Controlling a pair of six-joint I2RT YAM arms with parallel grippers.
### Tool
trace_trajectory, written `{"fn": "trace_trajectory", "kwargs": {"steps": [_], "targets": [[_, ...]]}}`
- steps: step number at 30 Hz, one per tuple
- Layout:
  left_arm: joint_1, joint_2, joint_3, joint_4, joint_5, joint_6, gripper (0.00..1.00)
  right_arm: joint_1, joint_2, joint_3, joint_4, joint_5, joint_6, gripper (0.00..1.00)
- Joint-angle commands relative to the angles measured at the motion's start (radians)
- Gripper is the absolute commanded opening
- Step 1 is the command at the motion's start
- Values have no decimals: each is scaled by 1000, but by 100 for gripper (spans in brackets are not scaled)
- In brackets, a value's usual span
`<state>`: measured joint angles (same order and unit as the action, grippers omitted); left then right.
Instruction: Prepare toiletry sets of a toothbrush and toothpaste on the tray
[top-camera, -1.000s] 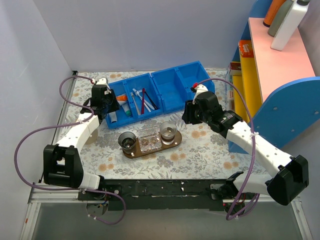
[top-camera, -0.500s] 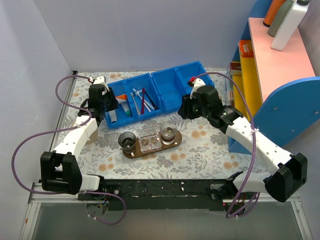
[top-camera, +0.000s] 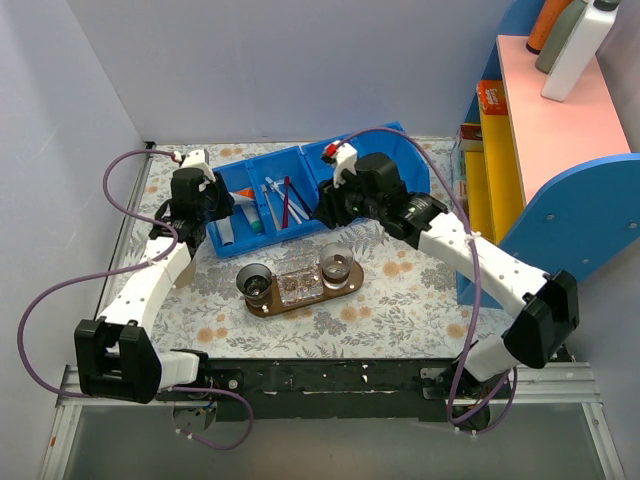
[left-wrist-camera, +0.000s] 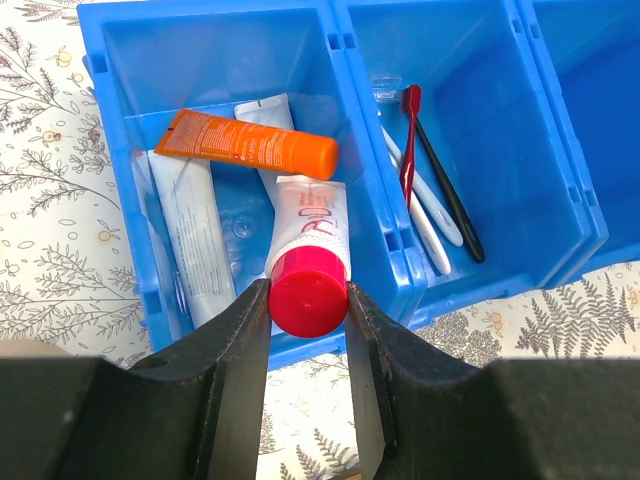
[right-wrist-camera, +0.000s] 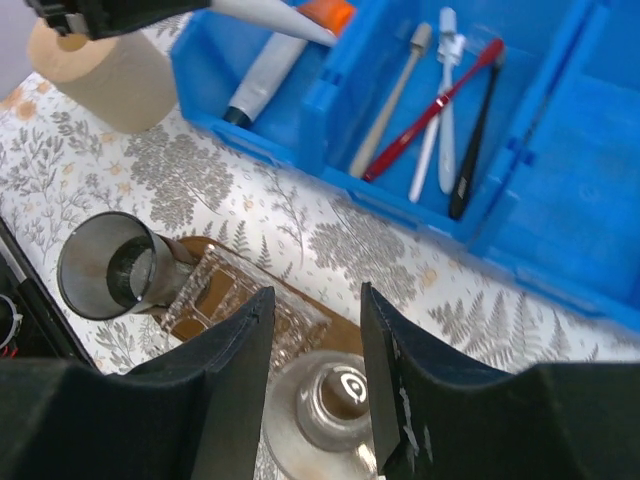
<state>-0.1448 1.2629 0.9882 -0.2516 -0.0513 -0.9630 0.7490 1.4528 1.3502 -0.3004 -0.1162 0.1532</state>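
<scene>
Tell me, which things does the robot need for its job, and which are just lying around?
For the job:
toothpaste, pinched at its red cap by the left end effector
white toothbrush
wooden tray

Just lying about:
orange tube
red toothbrush
black toothbrush

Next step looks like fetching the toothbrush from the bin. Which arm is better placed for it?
Right. The right gripper has open, empty jaws and hovers just in front of the bin compartment holding the toothbrush. The left gripper is busy: its jaws are shut on the toothpaste cap.
</scene>
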Motion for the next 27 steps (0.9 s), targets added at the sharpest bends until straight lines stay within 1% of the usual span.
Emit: {"fn": "trace_trajectory", "kwargs": {"steps": [1, 9, 11, 15, 18, 22, 27], "targets": [[4, -68, 24, 34, 22, 20, 0, 62, 78, 107, 115, -13, -113, 48], [4, -97, 33, 15, 50, 30, 0, 92, 228, 164, 271, -65, -181, 48], [4, -103, 36, 11, 97, 27, 0, 92, 256, 190, 290, -77, -179, 49], [4, -114, 44, -6, 113, 29, 0, 93, 329, 231, 360, -114, -191, 49], [4, -129, 59, -31, 136, 26, 0, 101, 363, 239, 414, -132, -233, 49], [4, -145, 84, -77, 154, 17, 0, 119, 394, 237, 481, -131, -299, 49], [4, -165, 99, -123, 172, -2, 0, 141, 438, 273, 520, -109, -343, 49]]}}
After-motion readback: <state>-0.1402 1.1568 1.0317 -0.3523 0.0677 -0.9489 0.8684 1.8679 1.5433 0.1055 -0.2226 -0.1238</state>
